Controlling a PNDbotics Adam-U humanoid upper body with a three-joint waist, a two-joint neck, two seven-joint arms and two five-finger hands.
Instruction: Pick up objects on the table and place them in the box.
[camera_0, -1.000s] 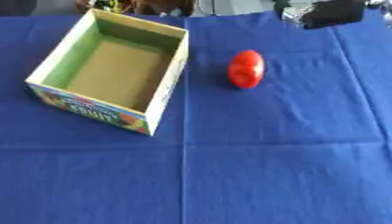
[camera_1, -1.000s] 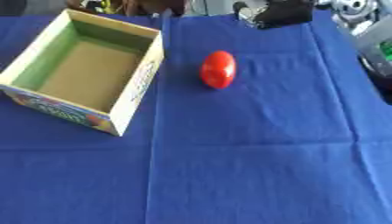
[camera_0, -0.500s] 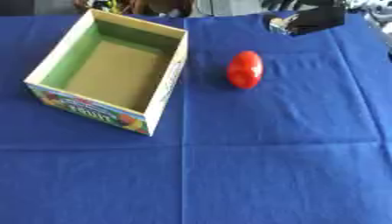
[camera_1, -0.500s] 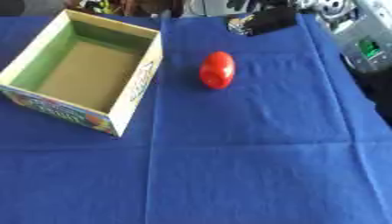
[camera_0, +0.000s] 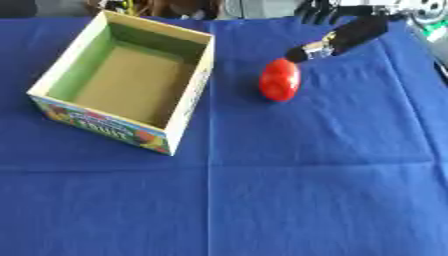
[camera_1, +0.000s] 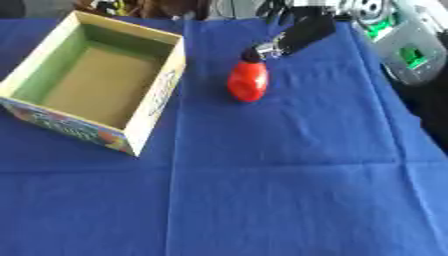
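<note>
Reaching in from the upper right, the right hand (camera_0: 346, 35) is being held just beside the red object (camera_0: 280, 80), fingers (camera_0: 308, 50) extended, pinching nothing. The open box (camera_0: 197, 85) is being shown well apart on the blue table (camera_0: 306, 190).

On the blue cloth (camera_0: 306, 190) there are one open cardboard box (camera_0: 122, 80), one red oval object (camera_0: 279, 80), and one robot hand (camera_0: 337, 37) in view.

Just below our black right hand (camera_0: 337, 40) with its silver metal joint, we see a smooth, slightly glossy red oval object (camera_0: 279, 79) lying on matt blue cloth (camera_0: 306, 190) creased in soft fold lines. Well to the hand's left stands an open cardboard box (camera_0: 124, 80), plain matt brown and green inside, with glossy colourful print on its outer wall.
</note>
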